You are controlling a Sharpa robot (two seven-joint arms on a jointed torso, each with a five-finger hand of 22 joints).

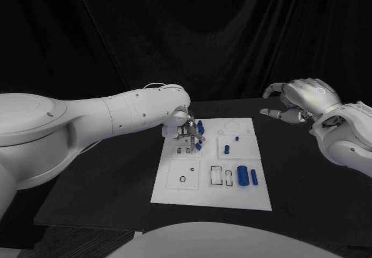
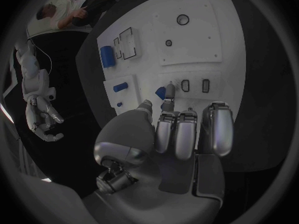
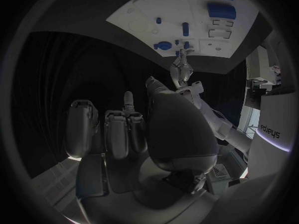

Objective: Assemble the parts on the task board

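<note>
Black table (image 1: 310, 177) across the lower half of the head view, dark curtain behind. White task board (image 1: 213, 196) lying flat in the middle of the frame, a little below centre, its long side running away from the camera.

Left arm (image 1: 101, 115) sweeping in from the left edge to the board's upper left quarter. Left hand (image 1: 186, 131) lowered there, silver fingers pointing down at the board and drawn close together above a small blue part (image 1: 198, 145). In the left wrist view, fingertips (image 2: 169, 90) above that blue part (image 2: 161, 93), just beside two small rectangular slots.

Right arm (image 1: 349, 142) at the right edge of the head view, well apart from the board. Right hand (image 1: 298, 102) raised in the upper right of the frame, above the table's far corner, fingers curled loosely and apart, nothing in them.

Remaining blue parts on the board, head view: a thick cylinder (image 1: 242, 175) and a thinner one (image 1: 254, 177) side by side near the lower right, beside two outlined rectangular recesses; a short peg (image 1: 227, 149) standing right of centre; a tiny one (image 1: 235, 138) just above it; another blue piece (image 1: 201, 127) at the upper left, close behind the left hand. Small ring (image 1: 183, 179) at the lower left of the board.
</note>
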